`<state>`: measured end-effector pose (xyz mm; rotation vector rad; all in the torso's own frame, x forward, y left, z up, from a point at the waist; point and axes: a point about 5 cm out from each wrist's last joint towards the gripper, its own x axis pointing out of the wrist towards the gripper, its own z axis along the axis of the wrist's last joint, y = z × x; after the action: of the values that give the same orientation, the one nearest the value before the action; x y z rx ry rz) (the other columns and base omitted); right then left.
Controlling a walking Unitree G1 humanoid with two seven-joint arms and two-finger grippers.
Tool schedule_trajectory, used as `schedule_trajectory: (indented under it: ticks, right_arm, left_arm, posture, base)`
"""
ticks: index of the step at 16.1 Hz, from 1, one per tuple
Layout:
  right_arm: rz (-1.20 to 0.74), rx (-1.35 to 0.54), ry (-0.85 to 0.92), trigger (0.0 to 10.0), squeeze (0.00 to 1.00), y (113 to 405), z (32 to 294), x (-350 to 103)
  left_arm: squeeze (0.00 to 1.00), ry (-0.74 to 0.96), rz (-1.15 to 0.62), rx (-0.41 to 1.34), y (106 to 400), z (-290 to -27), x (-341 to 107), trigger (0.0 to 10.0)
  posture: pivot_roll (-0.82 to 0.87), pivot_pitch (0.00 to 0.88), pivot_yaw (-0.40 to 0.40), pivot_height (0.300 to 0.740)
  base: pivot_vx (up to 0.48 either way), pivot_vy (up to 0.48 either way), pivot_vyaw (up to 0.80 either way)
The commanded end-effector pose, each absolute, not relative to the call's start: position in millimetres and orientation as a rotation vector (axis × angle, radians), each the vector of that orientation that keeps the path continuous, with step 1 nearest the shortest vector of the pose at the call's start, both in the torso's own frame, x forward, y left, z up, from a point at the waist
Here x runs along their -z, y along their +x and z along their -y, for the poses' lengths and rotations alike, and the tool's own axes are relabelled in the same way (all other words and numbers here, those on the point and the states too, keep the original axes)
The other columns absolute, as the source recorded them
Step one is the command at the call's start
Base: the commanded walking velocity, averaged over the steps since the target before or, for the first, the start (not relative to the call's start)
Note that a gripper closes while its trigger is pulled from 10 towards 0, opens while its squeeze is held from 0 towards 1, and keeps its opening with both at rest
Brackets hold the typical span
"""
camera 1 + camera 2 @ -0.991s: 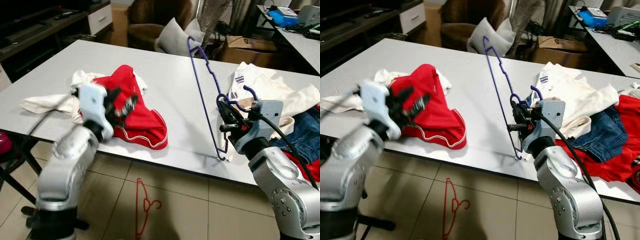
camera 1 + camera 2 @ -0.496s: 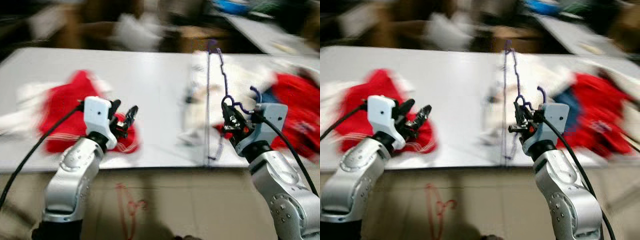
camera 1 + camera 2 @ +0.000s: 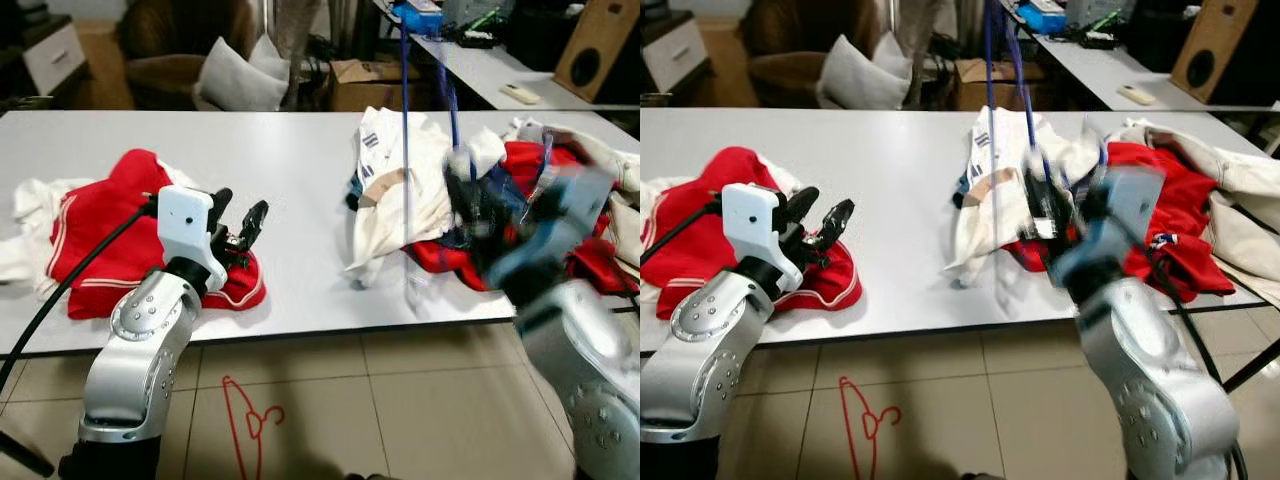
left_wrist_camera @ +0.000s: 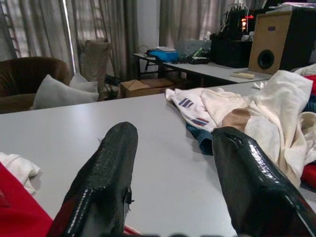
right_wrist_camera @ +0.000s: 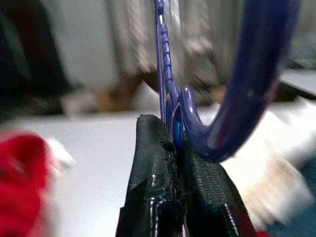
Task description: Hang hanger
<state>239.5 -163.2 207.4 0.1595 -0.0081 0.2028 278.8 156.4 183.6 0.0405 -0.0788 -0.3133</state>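
Note:
A blue wire hanger point(image 3: 405, 150) stands upright over the right half of the white table point(image 3: 300, 150). My right gripper point(image 3: 1044, 205), blurred by motion, is shut on it near its hook. In the right wrist view the black fingertips point(image 5: 158, 163) are pressed together on the blue hanger point(image 5: 247, 74) wire. My left gripper point(image 3: 236, 232) hovers open over the table's front edge, just right of a red garment point(image 3: 110, 215). Nothing lies between its fingers point(image 4: 106, 182) in the left wrist view.
A heap of white, red and blue clothes point(image 3: 430, 180) covers the table's right side. A red hanger point(image 3: 250, 425) lies on the tiled floor below the front edge. Behind stand an armchair with a pillow point(image 3: 235, 80), a second table point(image 3: 480, 65) and a speaker point(image 3: 595, 45).
The camera has swung right, so the whole scene shifted left. My right arm is moving with the blue hanger still held. The left gripper stays open.

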Motion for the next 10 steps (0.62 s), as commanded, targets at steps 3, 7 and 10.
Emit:
schedule_trajectory:
  ticks: [3, 7, 10]
  right_arm:
    - [-0.065, -0.090, 0.093, 10.0, 0.00, 236, 179, -196]
    - [-0.063, -0.036, 0.039, 10.0, 0.00, 233, 183, -188]
    - [-0.080, -0.065, 0.037, 10.0, 0.00, 234, 180, -183]
  left_arm:
    - [0.00, 0.045, 0.090, 0.341, 280, -145, -184, 10.0]
    - [0.00, 0.051, 0.084, 0.344, 280, -144, -181, 10.0]
    - [0.00, 0.011, 0.050, 0.341, 281, -145, -175, 10.0]
  posture:
    - [-0.13, 0.000, -0.005, 0.740]
    - [-0.13, 0.000, -0.005, 0.740]
    - [-0.14, 0.000, -0.001, 0.740]
  base:
    - [0.000, -0.457, 0.00]
    - [0.000, -0.480, 0.00]
    - [0.000, -0.048, 0.00]
